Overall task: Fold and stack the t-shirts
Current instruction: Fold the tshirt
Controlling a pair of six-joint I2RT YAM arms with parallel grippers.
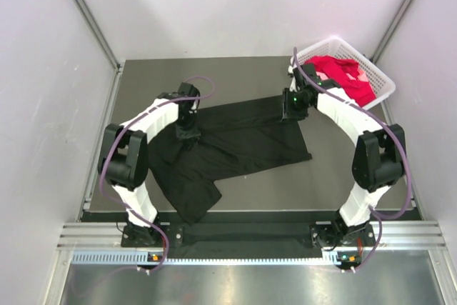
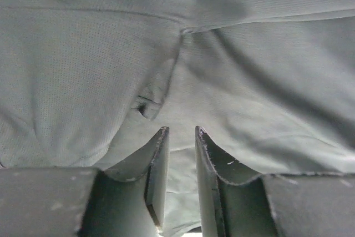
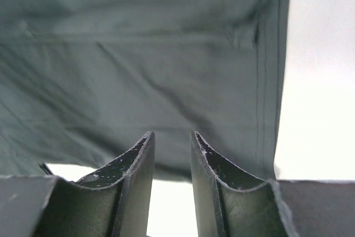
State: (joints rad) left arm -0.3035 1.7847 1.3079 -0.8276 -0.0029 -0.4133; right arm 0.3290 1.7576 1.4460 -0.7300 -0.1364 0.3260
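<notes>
While black t-shirt (image 1: 235,144) lies spread on table (image 1: 343,176) | left end effector (image 2: 182,131) part open above it | right end effector (image 3: 172,135) likewise

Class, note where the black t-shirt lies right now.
In the top view the black t-shirt lies across the middle of the table, the left hand over its left part, the right hand at its far right corner near the white basket.
</notes>
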